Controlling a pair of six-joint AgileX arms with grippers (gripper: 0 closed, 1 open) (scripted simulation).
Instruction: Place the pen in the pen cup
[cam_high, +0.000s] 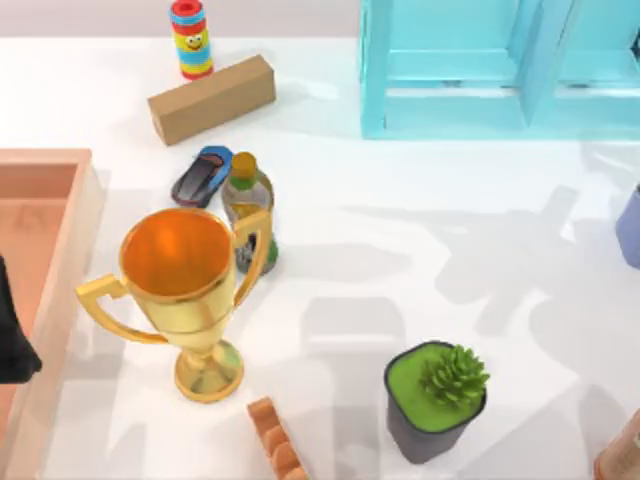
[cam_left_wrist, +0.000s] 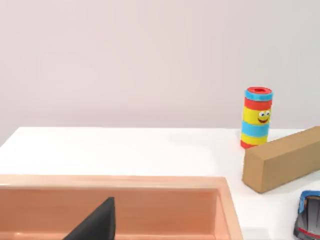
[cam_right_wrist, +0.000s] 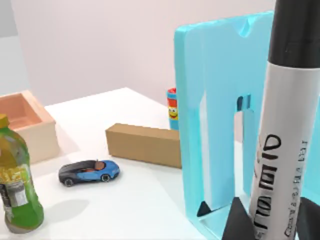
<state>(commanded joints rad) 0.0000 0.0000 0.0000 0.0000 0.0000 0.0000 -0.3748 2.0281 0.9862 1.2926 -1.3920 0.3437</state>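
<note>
Right end effector (cam_right_wrist: 272, 220) grips the pen (cam_right_wrist: 277, 150) upright beside blue rack (cam_right_wrist: 215, 125).

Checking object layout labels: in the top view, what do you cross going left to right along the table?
Peach wooden tray → gold trophy cup → green potted succulent in a dark pot → purple object at the right edge.

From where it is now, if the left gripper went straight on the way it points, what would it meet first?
Probably the far wall of the pink wooden tray, just ahead of the left gripper's dark finger. Past the wall lies bare white table. Depth is unclear, so it may pass above the rim.
</note>
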